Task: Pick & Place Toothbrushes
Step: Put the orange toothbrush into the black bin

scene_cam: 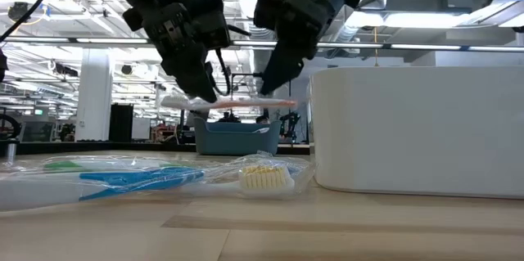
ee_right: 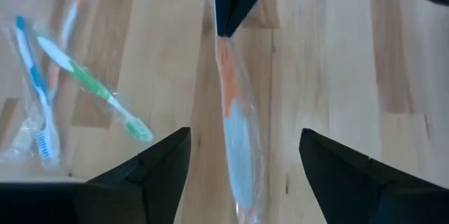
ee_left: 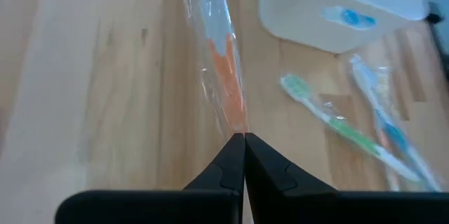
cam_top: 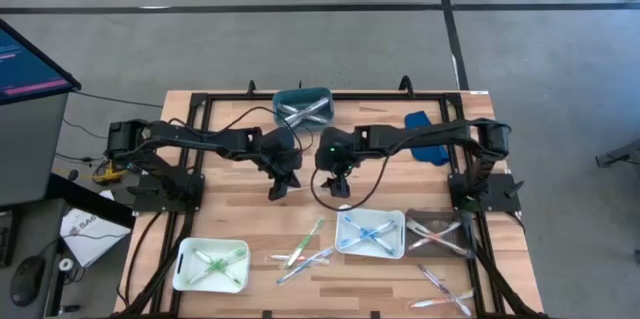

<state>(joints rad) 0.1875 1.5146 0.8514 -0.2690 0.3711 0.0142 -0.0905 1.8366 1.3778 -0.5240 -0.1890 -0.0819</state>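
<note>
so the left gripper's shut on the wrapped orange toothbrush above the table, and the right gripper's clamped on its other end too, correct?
Not quite. The left gripper is shut on the wrapped orange toothbrush above the table, but the right gripper isn't clamped: the right wrist view shows its fingers spread wide either side of the brush, not touching it.
</note>
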